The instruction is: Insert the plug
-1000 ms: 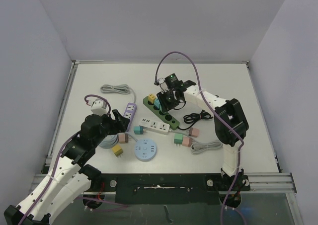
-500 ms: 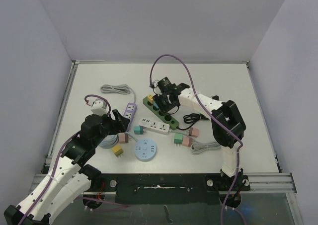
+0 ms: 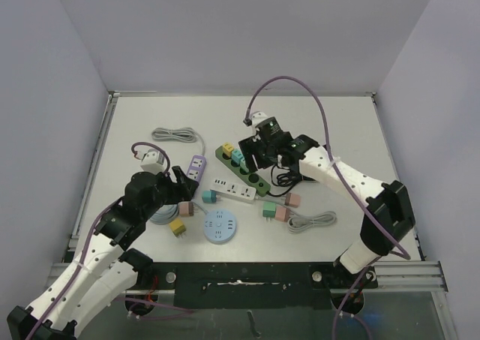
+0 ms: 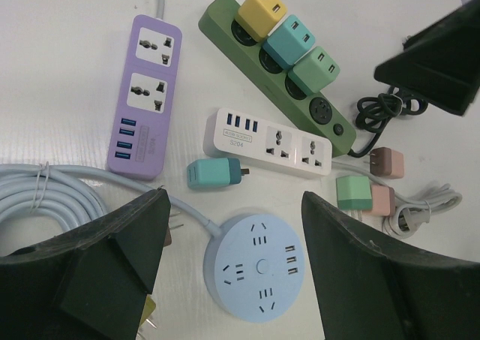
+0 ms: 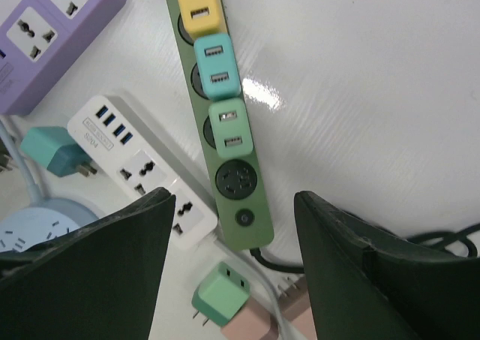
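Note:
A green power strip (image 5: 240,181) (image 3: 255,178) lies at mid-table with three plugs seated in a row: yellow (image 5: 199,6), teal (image 5: 216,66) and green (image 5: 231,130). One round socket near its switch is bare. My right gripper (image 5: 234,197) (image 3: 253,160) hovers open just above that end of the strip, holding nothing. To the left of the round blue socket (image 4: 259,265), my left gripper (image 4: 234,205) (image 3: 184,181) is open and empty too. Loose plugs lie about: teal (image 4: 214,173), green (image 4: 354,192), pink (image 4: 381,200), brown (image 4: 386,162) and yellow (image 3: 178,227).
A white strip (image 4: 270,141) and a purple strip (image 4: 146,92) lie beside the green one. Grey cable coils (image 3: 174,135) (image 3: 311,221) and a black cord (image 3: 296,179) rest on the table. White walls bound the table on three sides.
My right gripper has opened, letting go of the green plug that now sits in the strip, and has drawn back slightly right. The left arm has barely moved.

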`<action>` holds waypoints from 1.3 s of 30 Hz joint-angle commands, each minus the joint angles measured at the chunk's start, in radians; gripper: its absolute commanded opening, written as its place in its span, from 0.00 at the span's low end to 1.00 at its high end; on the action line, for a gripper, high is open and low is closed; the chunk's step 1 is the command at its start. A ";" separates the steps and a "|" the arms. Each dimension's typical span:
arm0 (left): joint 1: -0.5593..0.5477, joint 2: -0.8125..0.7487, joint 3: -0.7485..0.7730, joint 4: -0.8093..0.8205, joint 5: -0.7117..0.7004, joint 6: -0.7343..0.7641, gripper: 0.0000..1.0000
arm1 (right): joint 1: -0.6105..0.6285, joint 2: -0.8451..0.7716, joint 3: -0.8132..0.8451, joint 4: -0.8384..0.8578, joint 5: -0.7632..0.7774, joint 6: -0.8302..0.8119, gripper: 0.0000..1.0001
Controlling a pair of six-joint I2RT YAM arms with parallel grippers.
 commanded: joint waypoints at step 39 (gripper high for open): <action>0.004 0.070 0.004 0.145 0.160 -0.068 0.70 | 0.153 -0.048 -0.414 0.076 0.198 0.558 0.54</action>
